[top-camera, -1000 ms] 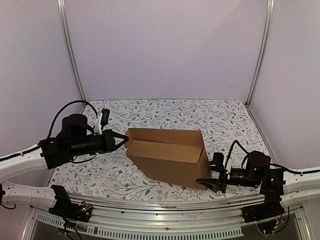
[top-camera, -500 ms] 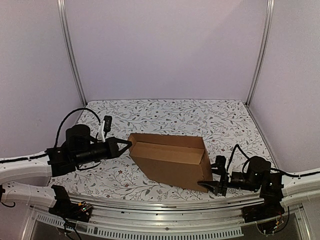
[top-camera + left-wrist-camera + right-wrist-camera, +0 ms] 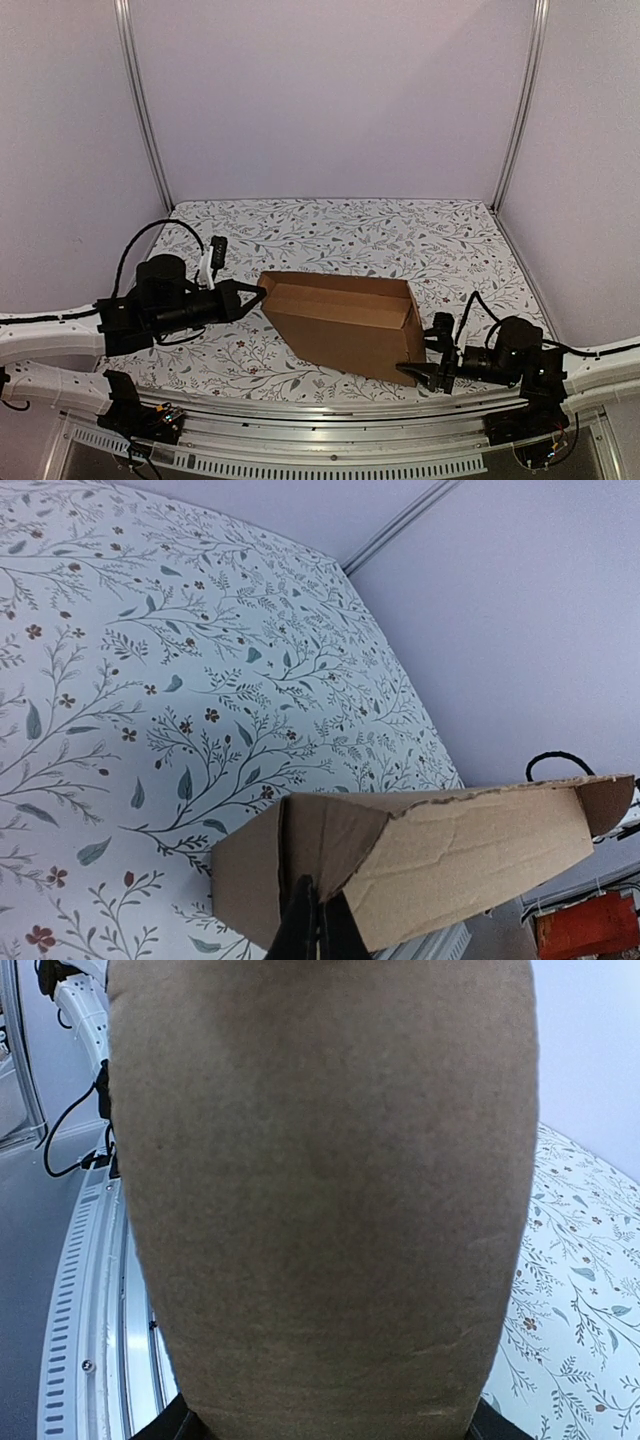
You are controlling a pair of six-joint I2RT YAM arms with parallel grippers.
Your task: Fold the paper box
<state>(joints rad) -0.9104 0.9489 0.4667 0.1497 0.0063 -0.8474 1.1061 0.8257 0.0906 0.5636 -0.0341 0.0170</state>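
Observation:
The paper box is a brown cardboard mailer held up above the middle of the floral table, its long top open toward the back. My left gripper is shut, its tips against the box's left end. In the left wrist view the closed left gripper touches the folded end flap of the paper box. My right gripper straddles the box's right end near the front edge. The right wrist view is filled by a cardboard face of the paper box, which spans from one dark finger to the other; my right gripper is holding it.
The floral tablecloth stretches behind the box to the lilac back wall. Metal frame posts stand at both back corners. A metal rail runs along the near edge. A black cable loops above the left arm.
The box has shifted a little to the right and toward the near edge, and both grippers have moved along with it. Neither gripper has opened or closed.

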